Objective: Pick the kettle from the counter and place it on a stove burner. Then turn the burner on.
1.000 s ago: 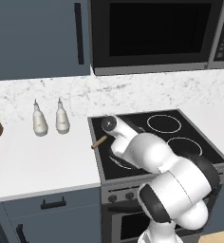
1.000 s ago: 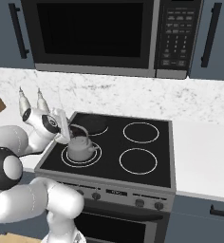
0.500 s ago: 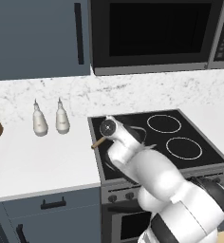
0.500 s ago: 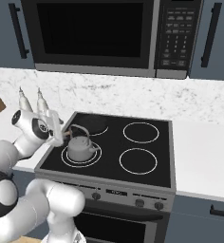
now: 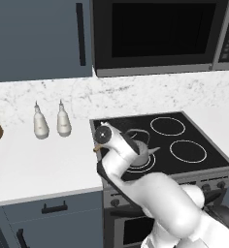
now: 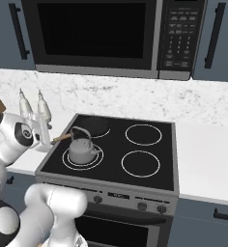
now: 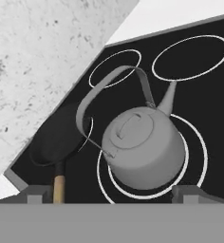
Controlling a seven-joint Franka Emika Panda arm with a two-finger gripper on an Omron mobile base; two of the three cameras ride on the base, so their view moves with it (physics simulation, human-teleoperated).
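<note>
The grey kettle (image 6: 82, 150) stands upright on the front left stove burner (image 6: 66, 158), inside its two white rings on the black cooktop. From the hand view I look down on the kettle (image 7: 142, 147), its arched handle up and its spout pointing away. My gripper (image 7: 114, 196) is open, its fingertips (image 7: 38, 193) spread wide and just short of the kettle, touching nothing. In the right base view the gripper (image 6: 42, 131) hangs over the cooktop's left edge, left of the kettle. In the left base view my arm hides part of the kettle (image 5: 142, 155).
A dark pan (image 6: 94, 126) with a wooden handle (image 6: 62, 138) sits on the rear left burner, just behind the kettle. Two white bottles (image 5: 40, 123) (image 5: 63, 121) stand on the white counter (image 5: 39, 164) to the left. Stove knobs (image 6: 97, 198) line the front panel. A microwave (image 6: 92, 34) hangs above.
My hand has let go of the kettle's handle and drawn back to the left, away from it. The kettle stays on the burner.
</note>
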